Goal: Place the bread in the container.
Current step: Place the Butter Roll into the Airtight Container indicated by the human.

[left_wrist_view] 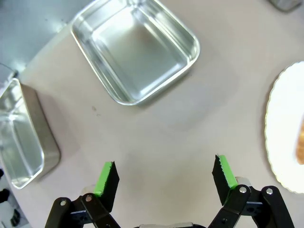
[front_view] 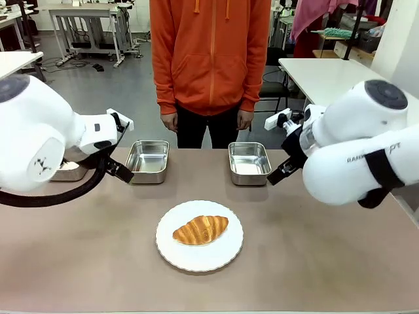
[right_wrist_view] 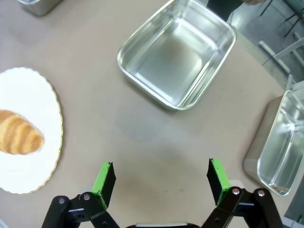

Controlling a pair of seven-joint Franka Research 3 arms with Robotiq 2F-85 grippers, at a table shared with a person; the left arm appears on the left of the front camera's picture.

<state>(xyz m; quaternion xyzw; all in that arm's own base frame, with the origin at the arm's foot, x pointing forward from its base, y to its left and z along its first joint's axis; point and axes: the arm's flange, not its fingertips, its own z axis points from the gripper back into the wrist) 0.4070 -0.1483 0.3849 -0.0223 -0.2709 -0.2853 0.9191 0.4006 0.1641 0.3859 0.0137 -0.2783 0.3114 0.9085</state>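
Bread (front_view: 200, 230) on white plate (front_view: 196, 260), close to the counter's (front_view: 327, 261) near edge, midway along, untouched. Pick-up apparently not yet begun. Next: lowering one end effector over the crust, closing gently, carrying to a steel container (front_view: 148, 162) by the far edge. Left end effector (left_wrist_view: 162, 176) spread wide, empty, above bare counter; right end effector (right_wrist_view: 163, 175) likewise spread, holding nothing.

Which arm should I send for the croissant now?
Right, marginally. The right gripper and left gripper are both open and empty, but the right wrist view takes in more of the croissant and its plate, suggesting that arm sits slightly nearer.
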